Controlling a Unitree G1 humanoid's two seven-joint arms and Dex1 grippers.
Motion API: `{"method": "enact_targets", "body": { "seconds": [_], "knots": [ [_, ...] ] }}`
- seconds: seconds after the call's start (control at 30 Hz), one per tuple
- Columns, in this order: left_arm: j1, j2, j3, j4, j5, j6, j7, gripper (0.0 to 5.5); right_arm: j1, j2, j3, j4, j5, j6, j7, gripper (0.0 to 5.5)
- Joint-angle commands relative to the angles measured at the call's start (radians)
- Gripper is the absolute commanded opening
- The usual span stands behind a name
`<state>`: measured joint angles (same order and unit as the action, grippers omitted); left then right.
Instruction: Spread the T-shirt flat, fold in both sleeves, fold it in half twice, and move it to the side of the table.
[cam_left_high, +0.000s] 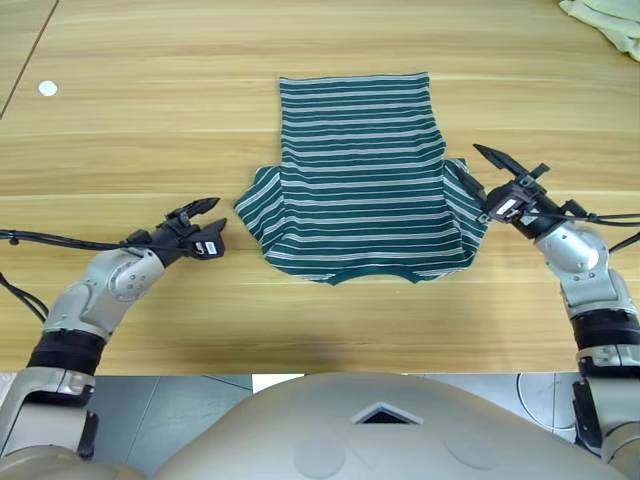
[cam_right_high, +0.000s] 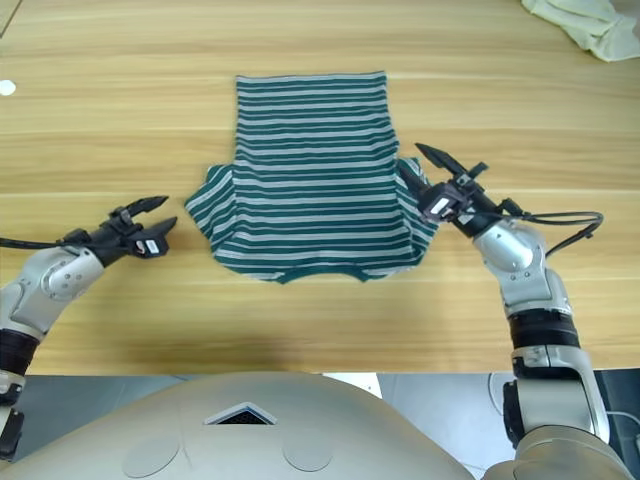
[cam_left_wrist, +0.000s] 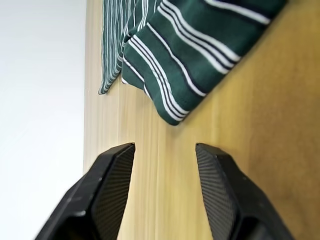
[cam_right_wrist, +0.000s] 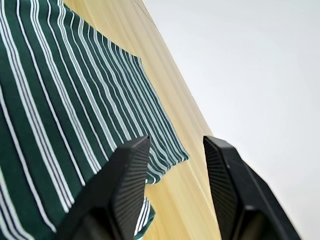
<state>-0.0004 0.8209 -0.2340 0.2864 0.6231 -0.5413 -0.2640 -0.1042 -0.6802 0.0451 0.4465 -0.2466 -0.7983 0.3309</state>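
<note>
Seen from my remote station, the shirt, dark green with thin white stripes, lies near the middle of the table. Its collar points toward the robot at 6 o'clock and its straight hem lies at 12. The body is mostly smooth. Its far half shows as a neat rectangle, while the near half widens where both short sleeves stick out, one at about 8 o'clock and one at about 4. Slight ripples gather along the near edge by the neckline, and the left sleeve's corner lies in loose folds on the wood.

The left gripper hangs low over bare wood at 8 o'clock from the shirt, near the left sleeve but apart from it. Its two fingers are partly open with nothing between them. The right gripper sits at 3 o'clock, right at the edge of the right sleeve, its fingers likewise partly open and holding nothing. One finger overlaps the striped fabric in its wrist view, but I cannot tell whether it touches.

The table is light wood with long grain running from side to side. A small white dot marks it at 10 o'clock, well apart from the shirt. A crumpled pale cloth lies at the far corner at 1 o'clock. Past the table's edge the wrist views show a plain white background.
</note>
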Motion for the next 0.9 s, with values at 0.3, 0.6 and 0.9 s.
{"method": "enact_targets", "body": {
  "seconds": [0.3, 0.6, 0.9],
  "knots": [
    [-0.113, -0.045, -0.190, 0.111, 0.161, 0.011, -0.007, 2.27, -0.017, 0.001, 0.007, 0.066, -0.034, -0.052, -0.047, 1.96],
    [-0.167, -0.045, -0.226, 0.201, 0.200, 0.044, 0.049, 2.27, -0.016, 0.006, 0.014, 0.088, -0.042, -0.066, -0.073, 1.96],
    [-0.188, -0.061, -0.279, 0.221, 0.187, 0.012, 0.073, 1.09, -0.016, 0.012, 0.017, 0.090, -0.050, -0.071, -0.090, 2.00]
  ]
}}
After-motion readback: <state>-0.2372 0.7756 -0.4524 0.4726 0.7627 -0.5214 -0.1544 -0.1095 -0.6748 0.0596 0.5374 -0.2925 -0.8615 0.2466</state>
